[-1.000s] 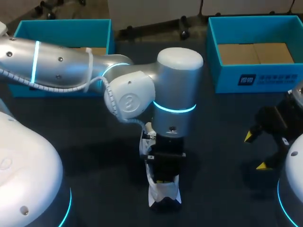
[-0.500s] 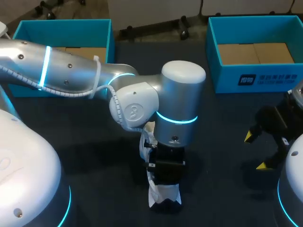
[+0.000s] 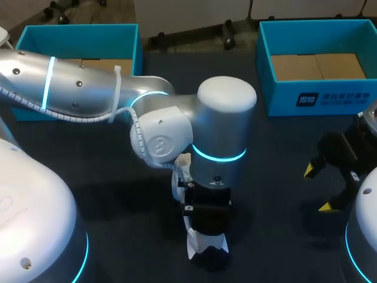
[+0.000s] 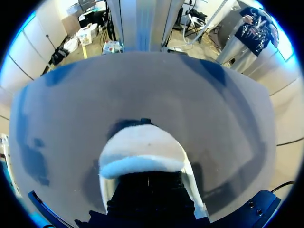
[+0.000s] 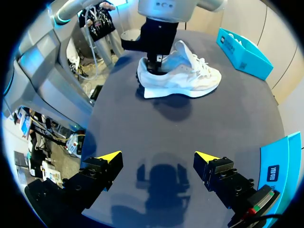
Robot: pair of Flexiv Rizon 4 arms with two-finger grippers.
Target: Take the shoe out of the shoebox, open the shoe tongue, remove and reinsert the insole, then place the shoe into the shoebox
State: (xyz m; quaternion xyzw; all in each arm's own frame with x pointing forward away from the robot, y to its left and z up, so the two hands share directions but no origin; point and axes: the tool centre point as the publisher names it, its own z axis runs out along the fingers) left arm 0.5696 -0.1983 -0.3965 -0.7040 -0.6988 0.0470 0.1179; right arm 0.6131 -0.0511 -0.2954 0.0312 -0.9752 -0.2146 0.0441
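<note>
White shoe (image 5: 178, 71) standing on its sole near the middle of the dark worktop (image 5: 190, 123), outside both blue shoeboxes, heel toward the robot. The left gripper (image 5: 154, 66) enters the heel opening from directly above, a vertical approach that appears suited to reaching the insole through the collar. The shoe and the wrist hide the gripper, but it is shut; whether it is closed on anything thin cannot be told. The right gripper (image 5: 154, 156) hovers over bare worktop well apart from the shoe, spread wide and holding nothing, apparently kept aside to leave the left arm room. The left shoebox (image 3: 76, 35) and right shoebox (image 3: 318, 100) sit at the far corners, out of the working area
</note>
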